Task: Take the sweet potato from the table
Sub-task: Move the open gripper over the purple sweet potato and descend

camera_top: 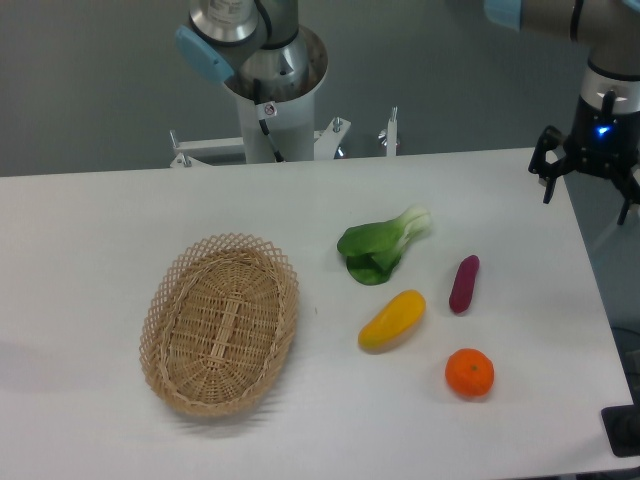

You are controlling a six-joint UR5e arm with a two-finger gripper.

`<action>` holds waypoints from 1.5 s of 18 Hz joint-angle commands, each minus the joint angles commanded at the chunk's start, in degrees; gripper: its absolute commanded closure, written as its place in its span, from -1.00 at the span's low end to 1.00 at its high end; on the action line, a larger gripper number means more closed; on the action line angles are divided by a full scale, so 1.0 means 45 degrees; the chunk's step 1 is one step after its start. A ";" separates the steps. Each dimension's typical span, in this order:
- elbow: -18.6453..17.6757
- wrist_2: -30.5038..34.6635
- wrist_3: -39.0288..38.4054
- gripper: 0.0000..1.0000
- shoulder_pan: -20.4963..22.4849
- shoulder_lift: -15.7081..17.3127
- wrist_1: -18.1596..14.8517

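The sweet potato [464, 284] lies on the white tabletop [90, 230] in the right part of the frame, a slim dark purple piece pointing roughly up and down with its upper end leaning slightly right. Just left of it and a little lower lies a fatter yellow vegetable [392, 320], tilted so its right end is higher; the two are near each other but apart. Below the sweet potato, toward the lower right, sits a round orange fruit [469, 372], also apart from it. Up and to the left of the sweet potato rests a leafy green vegetable [382, 247] with a pale stem end pointing to the upper right. An oval wicker basket [221, 323] fills the left centre of the tabletop, well apart from the vegetables. The hand [587, 193] hangs at the upper right edge of the frame, over the tabletop's far right border, with its dark fingers spread wide and holding nothing; it is well apart from the sweet potato. The arm's base column [272, 95] stands behind the tabletop at top centre.
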 joint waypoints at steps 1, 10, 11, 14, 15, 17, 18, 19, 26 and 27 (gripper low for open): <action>-0.0078 0.0000 0.0000 -1.00 0.0000 0.0038 0.0000; -0.1014 0.0058 0.0000 -1.00 0.0000 0.0175 0.0019; -0.1093 0.0078 -0.0019 -1.00 0.0000 0.0156 0.0020; -0.1543 0.0078 0.0117 -1.00 0.0019 0.0156 0.0039; -0.1601 0.0078 0.0156 -1.00 0.0020 0.0117 0.0020; -0.1991 0.0136 0.0156 -1.00 -0.0019 -0.0038 0.0117; -0.2051 0.0214 0.0118 -1.00 -0.0020 -0.0271 0.0137; -0.2032 0.0254 0.0137 -1.00 -0.0039 -0.0583 0.0253; -0.3786 0.0293 -0.0136 -1.00 -0.0371 -0.1425 0.3373; -0.4060 0.0293 -0.0388 -1.00 -0.0429 -0.1484 0.3746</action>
